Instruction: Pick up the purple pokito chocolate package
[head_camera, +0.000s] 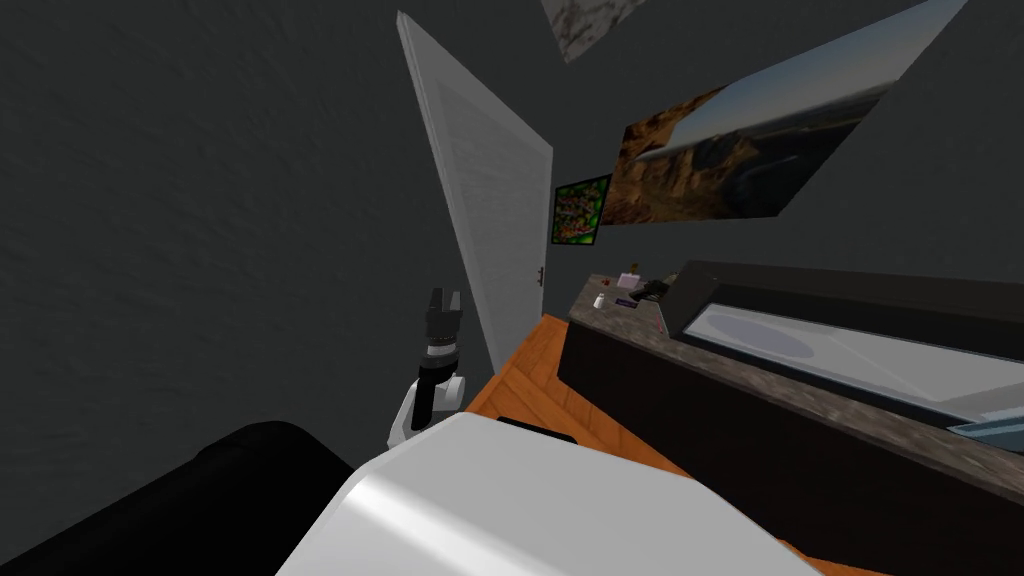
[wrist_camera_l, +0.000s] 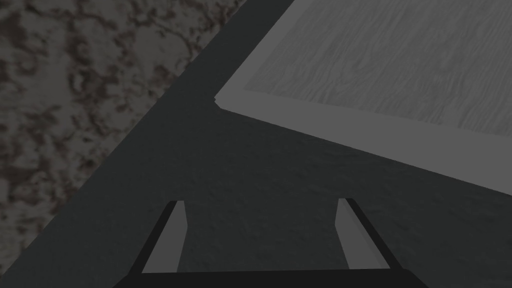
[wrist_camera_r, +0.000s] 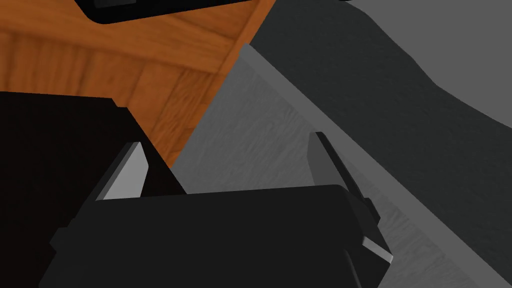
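Left hand (head_camera: 445, 294) wide, empty, by door (head_camera: 490, 180); in head view, purple package (head_camera: 627, 302) well apart on counter (head_camera: 780, 387).

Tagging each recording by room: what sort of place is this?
Likely a kitchen or bathroom: a speckled counter with a pale basin, a white door closed, wooden floor.

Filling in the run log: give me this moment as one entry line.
stage: pre-grasp | purple package: far end of counter, untouched | left gripper: open, raised beside door | right gripper: open, empty
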